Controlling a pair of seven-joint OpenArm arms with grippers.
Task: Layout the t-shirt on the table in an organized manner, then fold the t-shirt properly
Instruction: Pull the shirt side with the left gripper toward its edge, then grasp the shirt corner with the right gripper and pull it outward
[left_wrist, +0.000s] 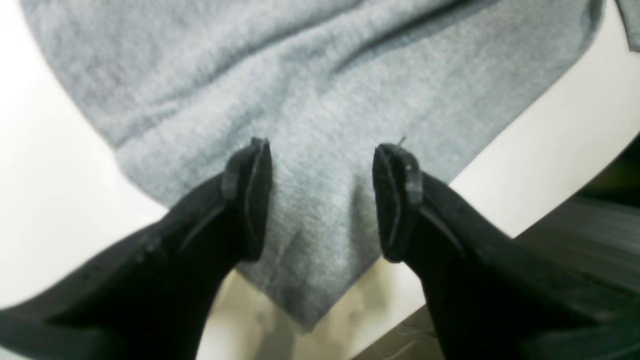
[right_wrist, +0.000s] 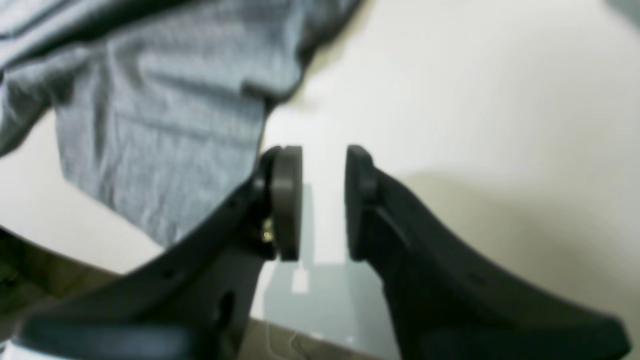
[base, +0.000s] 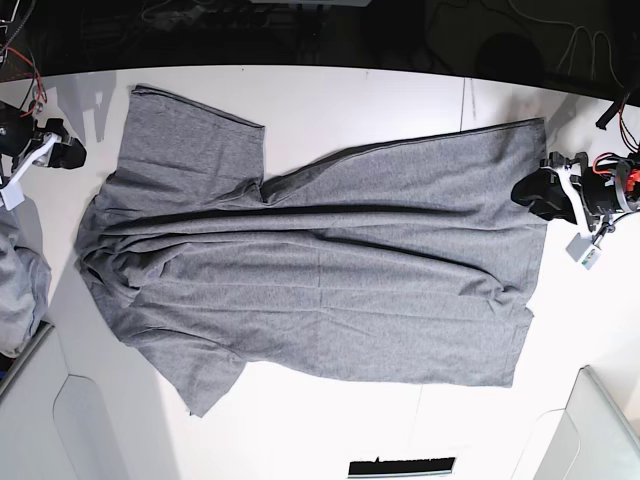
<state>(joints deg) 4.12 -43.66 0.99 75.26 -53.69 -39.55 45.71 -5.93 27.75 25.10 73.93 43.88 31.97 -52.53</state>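
Across the middle of the white table (base: 330, 95), the grey t-shirt (base: 320, 280) lies spread lengthwise, wrinkled, sleeves toward one end and hem toward the other. At the hem edge, my left gripper (left_wrist: 322, 200) stands released, jaws apart over a fabric corner. My right gripper (right_wrist: 324, 200) is parted over bare tabletop beside the cloth.

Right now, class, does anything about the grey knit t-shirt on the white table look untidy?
Yes. The grey knit t-shirt lies spread across the white table, but long creases run along its body and its upper edge dips unevenly.
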